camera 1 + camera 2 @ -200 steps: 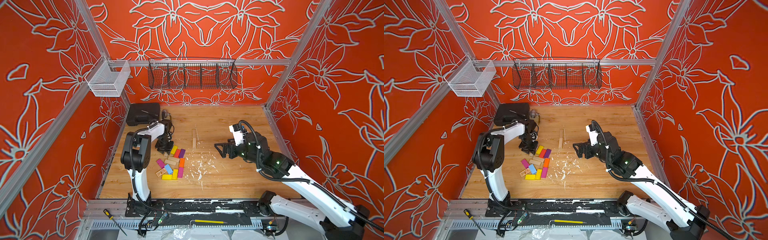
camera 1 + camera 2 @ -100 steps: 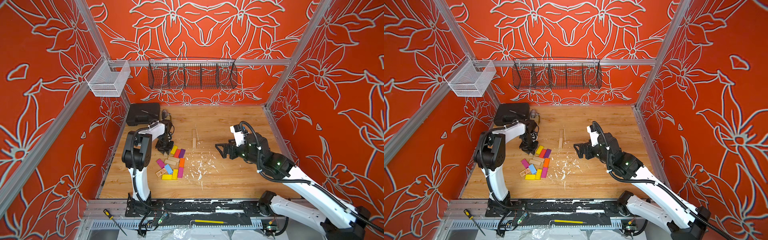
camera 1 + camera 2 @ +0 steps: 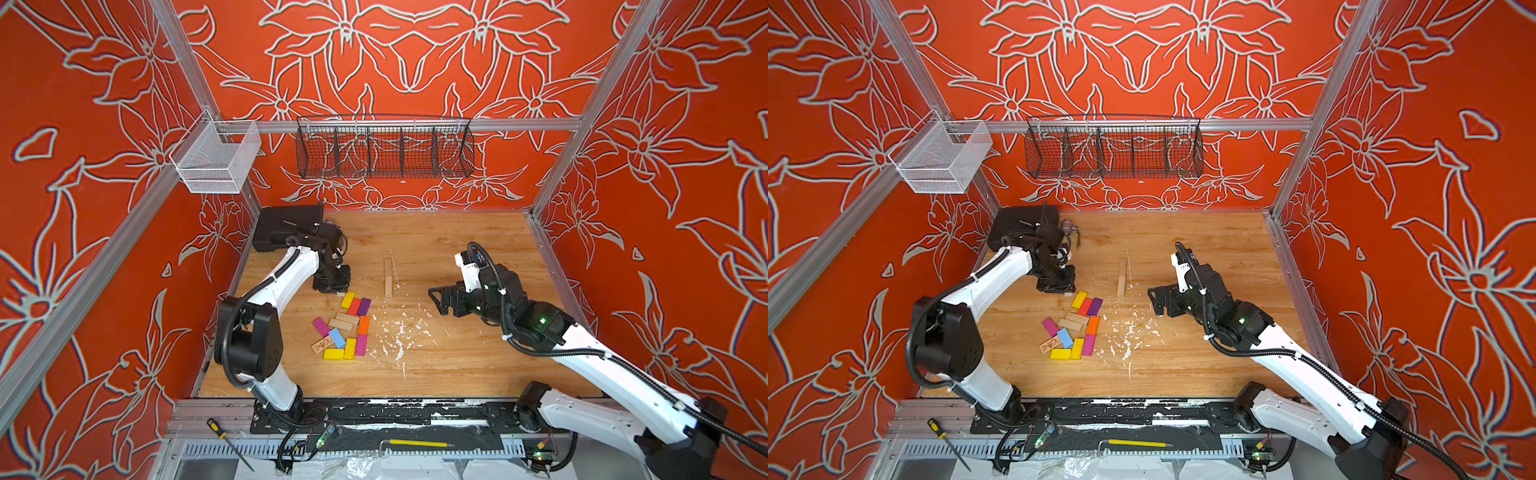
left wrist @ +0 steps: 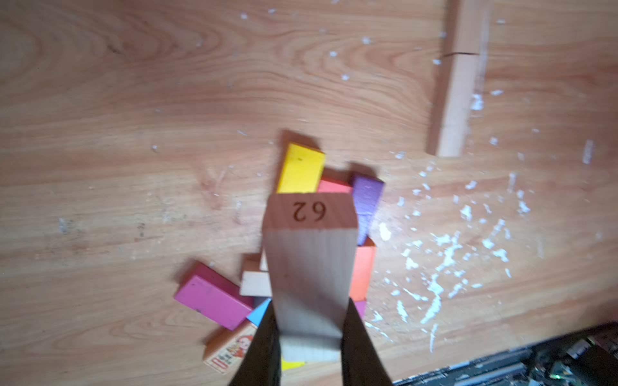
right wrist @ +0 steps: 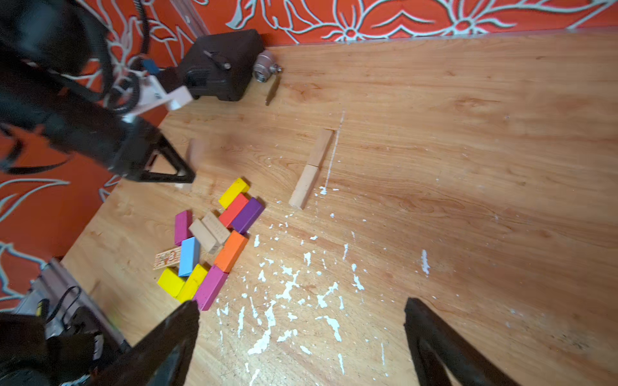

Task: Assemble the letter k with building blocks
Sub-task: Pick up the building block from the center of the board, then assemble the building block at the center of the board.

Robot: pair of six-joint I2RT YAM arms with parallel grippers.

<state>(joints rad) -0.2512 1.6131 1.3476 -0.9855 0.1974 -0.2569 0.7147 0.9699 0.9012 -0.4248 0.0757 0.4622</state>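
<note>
the stem of two plain blocks [image 3: 388, 276] lies mid-frame in a top view, the left gripper [image 3: 331, 286] pinches a numbered block [image 4: 311, 260] just upper left of the coloured pile [image 3: 345, 328], the right gripper [image 3: 437, 297] is spread and empty, and i think both slanted strokes are not yet done.

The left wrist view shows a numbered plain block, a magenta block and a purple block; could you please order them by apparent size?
1. numbered plain block, nearest the camera, so inflated
2. magenta block
3. purple block, partly hidden

In the left wrist view the held plain block [image 4: 311, 267] covered the middle of the block pile [image 4: 214, 297], while in the right wrist view the left gripper [image 5: 187, 170] looked blurred.
</note>
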